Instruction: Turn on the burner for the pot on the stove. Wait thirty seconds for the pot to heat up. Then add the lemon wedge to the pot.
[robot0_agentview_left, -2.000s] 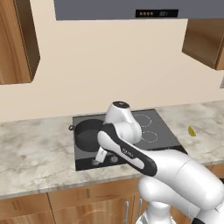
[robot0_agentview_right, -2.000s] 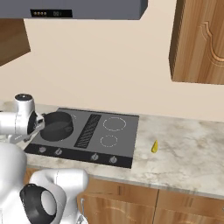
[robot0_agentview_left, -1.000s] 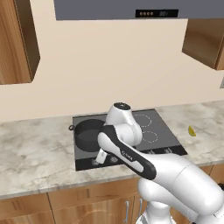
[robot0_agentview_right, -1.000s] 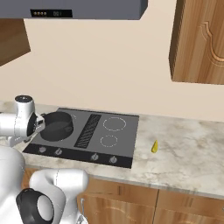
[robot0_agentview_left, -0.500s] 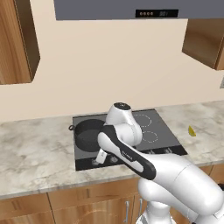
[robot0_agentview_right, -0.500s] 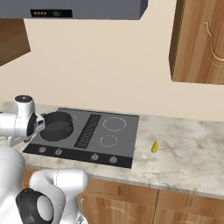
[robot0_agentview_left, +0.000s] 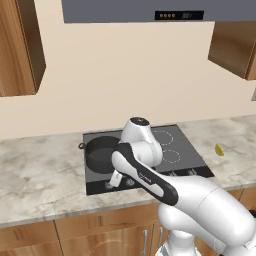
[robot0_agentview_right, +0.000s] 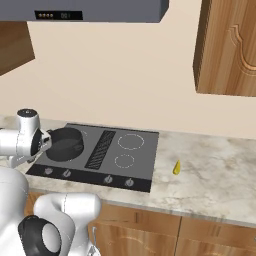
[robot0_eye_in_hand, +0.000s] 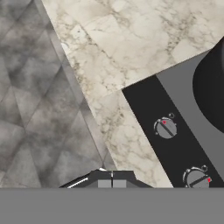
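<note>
Where counter (robot0_eye_in_hand: 131, 52) ends: front (robot0_eye_in_hand: 175, 113) edge, past the marble strip by the knobs.

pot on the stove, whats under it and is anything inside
The pot sits on the stove, left of the black grille. It covers its burner. Its inside looks dark, nothing visible.

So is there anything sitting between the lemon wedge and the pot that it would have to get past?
Nothing visible blocks the way. The lemon wedge lies on the bare marble counter right of the stove. Between it and the pot lie only flat cooktop rings and the low centre grille. The pot has no lid.
</note>
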